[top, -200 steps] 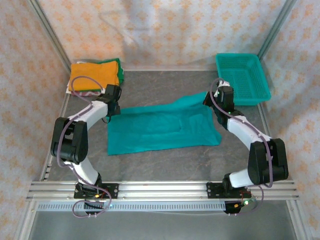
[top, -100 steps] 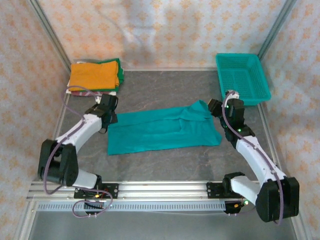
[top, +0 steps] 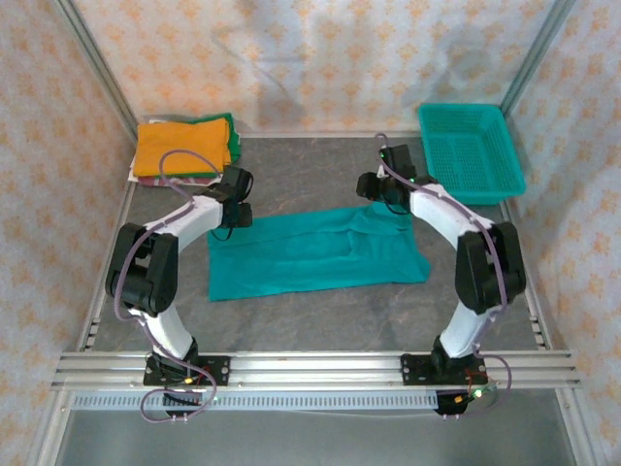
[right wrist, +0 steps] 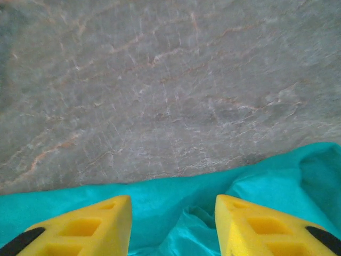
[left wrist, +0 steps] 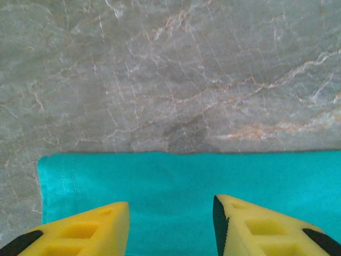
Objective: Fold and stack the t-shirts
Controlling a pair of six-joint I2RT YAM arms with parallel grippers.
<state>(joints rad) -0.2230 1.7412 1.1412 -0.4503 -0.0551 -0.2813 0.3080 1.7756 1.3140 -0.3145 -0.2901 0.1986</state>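
Hovering left hand (left wrist: 170, 205) and right hand (right wrist: 173, 200) over far edge of teal t-shirt (top: 310, 257) lying flat-ish at middle of surface (top: 310, 175), both spread apart, gripping nothing.

Robot test cell: left arm (top: 194, 218) and right arm (top: 441, 209) bolted to an aluminium rail (top: 310, 367) at 6 o'clock; patterned screen walls (top: 320, 58) at 9, 12 and 3 o'clock
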